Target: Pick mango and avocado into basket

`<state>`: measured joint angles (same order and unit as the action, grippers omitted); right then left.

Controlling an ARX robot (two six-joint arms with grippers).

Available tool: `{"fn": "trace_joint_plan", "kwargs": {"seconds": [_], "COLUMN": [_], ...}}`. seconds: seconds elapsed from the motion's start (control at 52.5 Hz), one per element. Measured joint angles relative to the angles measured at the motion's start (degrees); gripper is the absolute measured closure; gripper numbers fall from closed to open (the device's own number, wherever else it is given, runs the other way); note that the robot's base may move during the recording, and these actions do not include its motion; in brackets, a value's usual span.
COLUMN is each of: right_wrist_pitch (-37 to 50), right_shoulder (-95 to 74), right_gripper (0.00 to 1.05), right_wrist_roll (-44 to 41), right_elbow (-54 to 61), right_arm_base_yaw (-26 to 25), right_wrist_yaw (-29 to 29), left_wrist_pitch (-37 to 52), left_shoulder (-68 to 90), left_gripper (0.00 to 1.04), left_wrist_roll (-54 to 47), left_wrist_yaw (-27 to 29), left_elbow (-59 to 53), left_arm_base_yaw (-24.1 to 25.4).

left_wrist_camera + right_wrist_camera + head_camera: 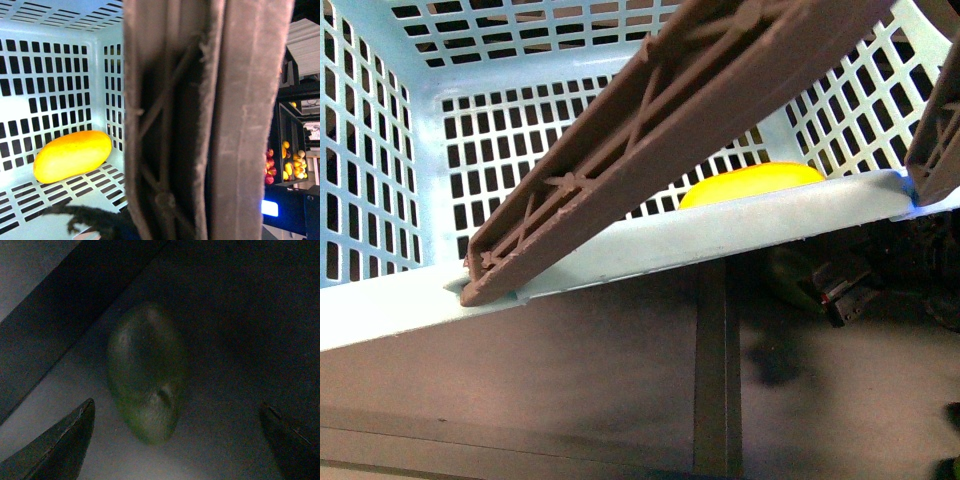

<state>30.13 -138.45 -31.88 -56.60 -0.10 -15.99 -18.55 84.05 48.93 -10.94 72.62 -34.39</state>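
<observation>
1. Front view: the light teal slotted plastic basket [380, 160] fills the frame, with its brown ribbed handle [670, 130] slanting across. Only the top of the smooth yellow oblong mango [750, 183] shows over the rim.
2. Left wrist view: the whole mango lies on the basket floor near a corner. I cannot tell the left gripper's state.
3. Right wrist view, dim: the small dark green egg-shaped avocado [145, 372] lies on a grey surface. The right gripper [176, 405] is spread wide, its fingers clear of the fruit.

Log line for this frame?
mango: in basket | avocado: on flat surface, ungrasped | right pincer: open, facing avocado
</observation>
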Motion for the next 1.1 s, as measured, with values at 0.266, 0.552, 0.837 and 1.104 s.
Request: {"fn": "trace_joint_plan", "kwargs": {"seconds": [0.266, 0.552, 0.837, 1.104], "right_wrist_pitch": [-1.86, -4.52, -6.95, -7.98], "right_shoulder": [-3.45, -9.16, -13.27, -15.19], "right_gripper": [0.09, 0.09, 0.09, 0.09], "right_wrist_roll": [1.29, 2.75, 4.22, 5.03], "right_elbow": [-5.27, -12.52, -19.54, -22.01], "right_arm_base_yaw": [1.99, 4.07, 5.27, 5.49], "right_wrist_yaw": [-0.13, 0.28, 0.79, 1.01], "left_wrist_pitch": [0.00, 0.00, 0.00, 0.00], "left_shoulder": [0.00, 0.00, 0.00, 0.00], "left_gripper": [0.91, 0.91, 0.91, 0.91], "left_wrist_roll": [0.00, -0.02, 0.00, -0.02], "left_wrist_yaw": [0.24, 0.22, 0.11, 0.26], "left_elbow": [0.00, 0.00, 0.00, 0.00], "left_arm_base_yaw": [0.00, 0.00, 0.00, 0.00]}}
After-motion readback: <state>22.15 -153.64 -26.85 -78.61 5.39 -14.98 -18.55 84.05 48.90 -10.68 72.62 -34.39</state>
